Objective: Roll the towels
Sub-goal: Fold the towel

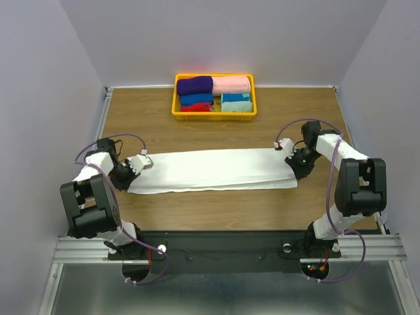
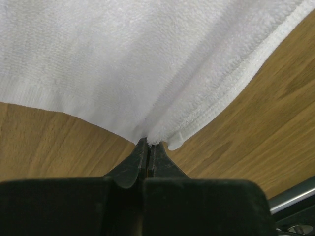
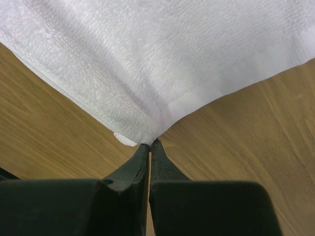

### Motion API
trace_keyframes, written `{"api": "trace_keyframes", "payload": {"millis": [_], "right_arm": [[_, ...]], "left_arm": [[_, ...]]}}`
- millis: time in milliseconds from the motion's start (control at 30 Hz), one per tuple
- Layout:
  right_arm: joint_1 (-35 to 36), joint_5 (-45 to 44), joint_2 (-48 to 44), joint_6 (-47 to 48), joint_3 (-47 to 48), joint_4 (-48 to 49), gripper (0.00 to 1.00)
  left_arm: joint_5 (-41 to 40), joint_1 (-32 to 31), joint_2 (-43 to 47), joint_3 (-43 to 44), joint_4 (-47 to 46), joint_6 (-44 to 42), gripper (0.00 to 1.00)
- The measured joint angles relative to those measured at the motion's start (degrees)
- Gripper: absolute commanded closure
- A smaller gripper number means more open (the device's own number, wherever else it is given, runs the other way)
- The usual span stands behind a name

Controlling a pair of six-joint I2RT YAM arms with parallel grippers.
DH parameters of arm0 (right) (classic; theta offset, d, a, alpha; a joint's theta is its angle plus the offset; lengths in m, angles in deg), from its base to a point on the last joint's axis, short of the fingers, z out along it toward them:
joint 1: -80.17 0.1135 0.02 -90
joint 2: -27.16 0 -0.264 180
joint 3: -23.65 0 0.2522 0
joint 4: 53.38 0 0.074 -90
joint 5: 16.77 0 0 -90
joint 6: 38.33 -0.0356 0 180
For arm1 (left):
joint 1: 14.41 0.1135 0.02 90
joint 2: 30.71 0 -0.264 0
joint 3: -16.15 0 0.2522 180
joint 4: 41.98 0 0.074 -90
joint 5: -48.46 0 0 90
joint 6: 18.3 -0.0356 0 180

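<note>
From above, the left gripper (image 1: 130, 173) is pinched on the left end of the white towel (image 1: 216, 169), and the right gripper (image 1: 293, 164) is pinched on its right end. The white towel lies spread flat as a long strip across the middle of the table (image 1: 197, 210), reaching from one arm to the other. At the far edge sits a yellow basket (image 1: 175, 98). The purple towel (image 1: 195, 85) lies rolled in its back left corner, with a pink roll (image 1: 233, 83) beside it and a blue roll (image 1: 197, 100) and a teal roll (image 1: 236, 102) in front.

On the left wrist camera, the left gripper (image 2: 148, 145) has its jaws together on a corner of the white towel (image 2: 147, 59). The hem bunches into the tips, and bare table (image 2: 261, 128) shows on either side.

On the right wrist camera, the right gripper (image 3: 150, 146) is clamped the same way on a corner of the white towel (image 3: 172, 49), over the table (image 3: 246, 142)
</note>
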Motion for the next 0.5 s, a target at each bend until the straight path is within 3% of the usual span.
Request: {"api": "trace_keyframes", "payload": {"millis": [267,367,500], "right_arm": [[0.0,0.0,0.1,-0.1,-0.7,0.5,0.92],[0.0,0.0,0.1,-0.1,-0.9,0.9,0.99],[0.0,0.2,-0.5,0.0,-1.9,0.9,1.0]], "left_arm": [[-0.2,0.0,-1.7,0.0,-1.2,1.0,0.99],[-0.3,-0.1,-1.7,0.0,-1.2,1.0,0.99],[-0.2,-0.2,-1.7,0.0,-1.2,1.1,1.0]]}}
